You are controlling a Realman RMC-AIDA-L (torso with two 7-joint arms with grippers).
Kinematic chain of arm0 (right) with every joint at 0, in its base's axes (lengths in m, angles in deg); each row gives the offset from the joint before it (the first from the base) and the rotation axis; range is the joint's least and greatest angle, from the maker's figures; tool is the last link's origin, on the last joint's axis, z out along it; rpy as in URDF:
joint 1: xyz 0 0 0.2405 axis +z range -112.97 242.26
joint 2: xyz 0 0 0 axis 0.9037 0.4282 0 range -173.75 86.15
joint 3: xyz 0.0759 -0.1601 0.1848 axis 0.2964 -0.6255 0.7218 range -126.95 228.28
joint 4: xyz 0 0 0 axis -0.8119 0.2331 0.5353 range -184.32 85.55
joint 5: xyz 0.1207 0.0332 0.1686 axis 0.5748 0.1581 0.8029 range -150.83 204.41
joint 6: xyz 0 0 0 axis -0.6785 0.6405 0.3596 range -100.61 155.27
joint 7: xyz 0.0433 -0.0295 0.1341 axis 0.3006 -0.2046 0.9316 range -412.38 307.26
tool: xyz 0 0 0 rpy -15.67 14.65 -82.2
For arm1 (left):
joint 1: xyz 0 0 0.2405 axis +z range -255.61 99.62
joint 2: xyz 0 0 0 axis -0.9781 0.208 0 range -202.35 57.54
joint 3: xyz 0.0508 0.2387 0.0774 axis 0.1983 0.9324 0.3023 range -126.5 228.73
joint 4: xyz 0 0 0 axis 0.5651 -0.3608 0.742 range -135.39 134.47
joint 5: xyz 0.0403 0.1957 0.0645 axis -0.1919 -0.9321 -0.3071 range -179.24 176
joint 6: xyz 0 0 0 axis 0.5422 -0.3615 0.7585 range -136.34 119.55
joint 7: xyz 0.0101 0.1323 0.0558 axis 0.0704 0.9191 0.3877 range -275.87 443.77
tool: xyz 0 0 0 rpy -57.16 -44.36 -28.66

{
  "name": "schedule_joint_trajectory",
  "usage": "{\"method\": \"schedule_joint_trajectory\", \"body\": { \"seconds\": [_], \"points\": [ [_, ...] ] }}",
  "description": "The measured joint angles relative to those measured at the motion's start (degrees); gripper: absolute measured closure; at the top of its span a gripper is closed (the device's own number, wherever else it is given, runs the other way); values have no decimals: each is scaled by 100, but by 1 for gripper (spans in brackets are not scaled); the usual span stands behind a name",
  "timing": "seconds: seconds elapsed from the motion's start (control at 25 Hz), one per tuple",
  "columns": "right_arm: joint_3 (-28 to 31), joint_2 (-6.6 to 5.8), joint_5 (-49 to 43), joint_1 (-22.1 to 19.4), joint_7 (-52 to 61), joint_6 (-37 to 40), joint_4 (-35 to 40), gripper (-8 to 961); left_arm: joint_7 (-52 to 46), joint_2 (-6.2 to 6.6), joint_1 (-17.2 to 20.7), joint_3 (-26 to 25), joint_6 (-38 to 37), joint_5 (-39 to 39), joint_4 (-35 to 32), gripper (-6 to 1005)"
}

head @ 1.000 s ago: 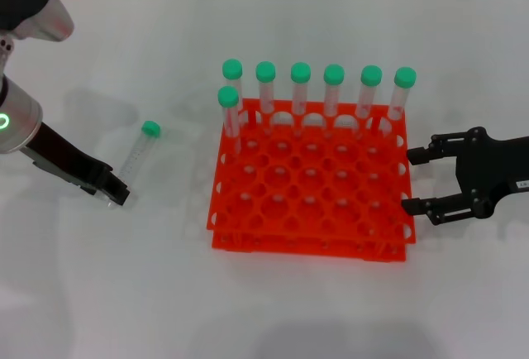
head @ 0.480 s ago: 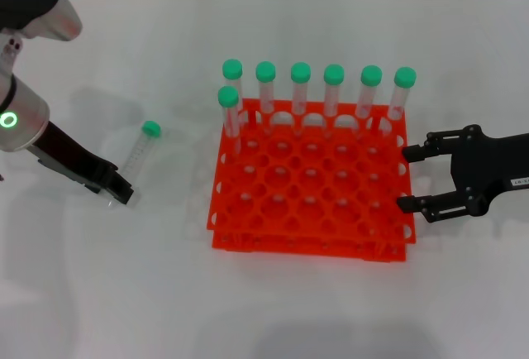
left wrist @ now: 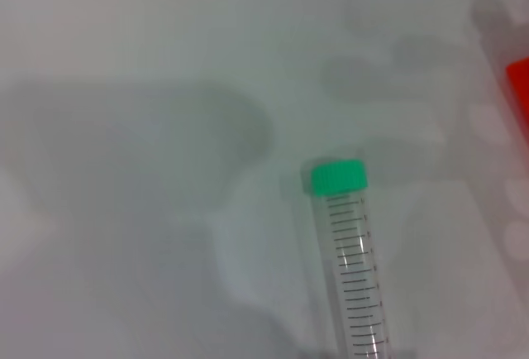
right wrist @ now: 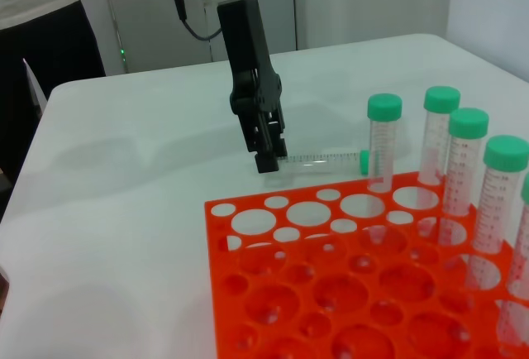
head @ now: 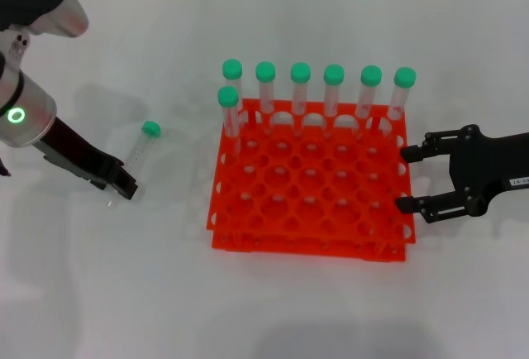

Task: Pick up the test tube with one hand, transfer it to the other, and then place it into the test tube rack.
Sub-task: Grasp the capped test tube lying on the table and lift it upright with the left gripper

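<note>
The test tube (head: 138, 152) lies flat on the white table left of the rack, green cap pointing away from me. It also shows in the left wrist view (left wrist: 350, 276) and the right wrist view (right wrist: 324, 159). My left gripper (head: 124, 188), on the silver arm with the green ring light, is low over the table with its tips half open, right at the tube's clear bottom end; it also shows in the right wrist view (right wrist: 269, 160). The orange-red test tube rack (head: 307, 243) stands in the middle. My right gripper (head: 403, 179) is open and empty beside the rack's right edge.
Several green-capped tubes (head: 299, 86) stand upright in the rack's back row, and one (head: 229, 109) in the second row at the left. The other holes of the rack (right wrist: 273, 293) are empty. The table's back edge runs behind the rack.
My left gripper has crept a little right and away from me, closer to the lying tube's cap. My right gripper shifted slightly toward the rack, then held still.
</note>
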State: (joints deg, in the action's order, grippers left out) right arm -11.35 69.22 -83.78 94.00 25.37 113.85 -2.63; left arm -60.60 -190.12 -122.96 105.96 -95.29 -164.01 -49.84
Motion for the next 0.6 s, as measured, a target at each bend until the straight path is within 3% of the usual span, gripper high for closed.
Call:
{"method": "schedule_joint_trajectory", "body": {
  "seconds": [0.4, 0.6],
  "points": [
    [3, 8, 22, 1, 18, 13, 10, 192, -60, 40, -157, 42, 182, 4, 411, 645],
    [19, 9, 22, 5, 21, 15, 10, 192, -84, 48, -157, 61, 222, 8, 417, 815]
  ]
}}
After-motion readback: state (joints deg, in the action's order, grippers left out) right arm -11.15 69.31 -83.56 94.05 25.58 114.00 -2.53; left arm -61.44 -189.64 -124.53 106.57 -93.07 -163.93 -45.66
